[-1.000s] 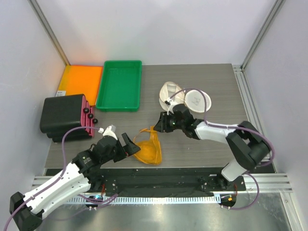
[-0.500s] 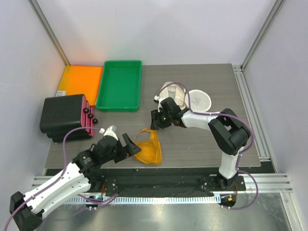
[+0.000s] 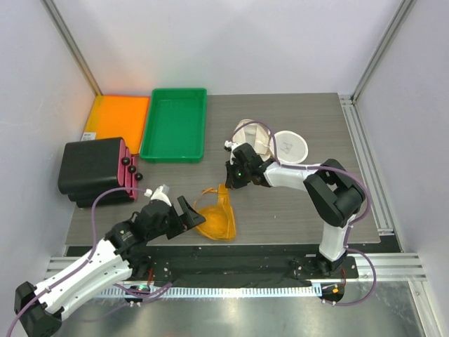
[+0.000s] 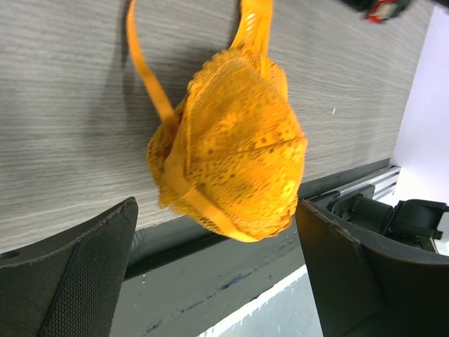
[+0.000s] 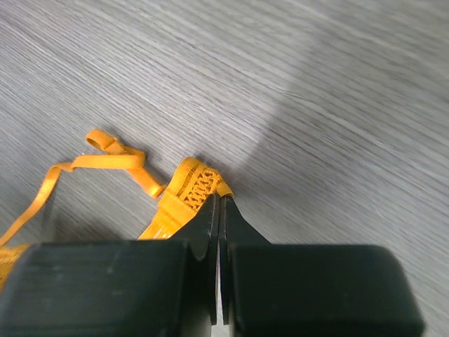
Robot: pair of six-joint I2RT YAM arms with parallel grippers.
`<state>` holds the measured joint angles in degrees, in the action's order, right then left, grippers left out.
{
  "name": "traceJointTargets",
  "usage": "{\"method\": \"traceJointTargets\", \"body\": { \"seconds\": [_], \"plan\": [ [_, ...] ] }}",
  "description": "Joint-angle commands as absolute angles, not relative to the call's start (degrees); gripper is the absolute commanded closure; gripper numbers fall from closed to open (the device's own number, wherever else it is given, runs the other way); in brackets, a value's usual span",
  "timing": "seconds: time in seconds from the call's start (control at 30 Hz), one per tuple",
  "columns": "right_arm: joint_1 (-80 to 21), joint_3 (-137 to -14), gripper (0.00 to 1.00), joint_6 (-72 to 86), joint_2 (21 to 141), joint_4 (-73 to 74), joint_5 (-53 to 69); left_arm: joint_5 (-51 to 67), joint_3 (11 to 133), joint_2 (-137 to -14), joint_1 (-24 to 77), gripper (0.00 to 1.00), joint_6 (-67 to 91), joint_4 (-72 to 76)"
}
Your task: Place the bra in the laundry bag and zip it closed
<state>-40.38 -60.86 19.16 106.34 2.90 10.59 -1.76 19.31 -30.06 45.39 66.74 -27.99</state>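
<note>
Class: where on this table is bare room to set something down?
Bare wood: between the bra and the right arm; the far right corner past the laundry bag. Crowded: the left, with green tray, orange tray, black case.

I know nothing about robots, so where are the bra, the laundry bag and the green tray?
bra (image 4: 238,161): left wrist view, middle of the cup.
laundry bag (image 3: 293,149): top external view, round lid panel.
green tray (image 3: 175,126): top external view, bare floor.
</note>
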Motion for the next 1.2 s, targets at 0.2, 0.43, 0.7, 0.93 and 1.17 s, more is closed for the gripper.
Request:
{"method": "traceJointTargets", "body": {
  "seconds": [0.2,0.43,0.7,0.93,1.17],
  "plan": [
    [-40.61,-60.73,0.99,17.76,92.64,3.52,-1.91,-1.58,17.93,-28.57,45.62,0.03,68.29,-25.41],
    [-40.61,-59.86,0.99,16.44,87.37,5.01,-4.84,1.85,16.35,-33.9,45.53,0.0,68.47,-12.67],
    [-41.04,-55.02,0.99,16.43,80.69,5.98,-1.77,1.59,18.54,-47.54,45.61,0.14,67.68,-2.73],
    [-46.66,-57.73,0.99,19.15,80.24,9.05,0.97,-1.56,18.9,-50.19,45.53,0.29,66.89,-0.26],
    [-53.78,-58.36,0.99,28.98,81.91,9.76,-2.02,-5.53,21.09,-50.62,45.62,0.29,64.25,-4.21]
  ]
}}
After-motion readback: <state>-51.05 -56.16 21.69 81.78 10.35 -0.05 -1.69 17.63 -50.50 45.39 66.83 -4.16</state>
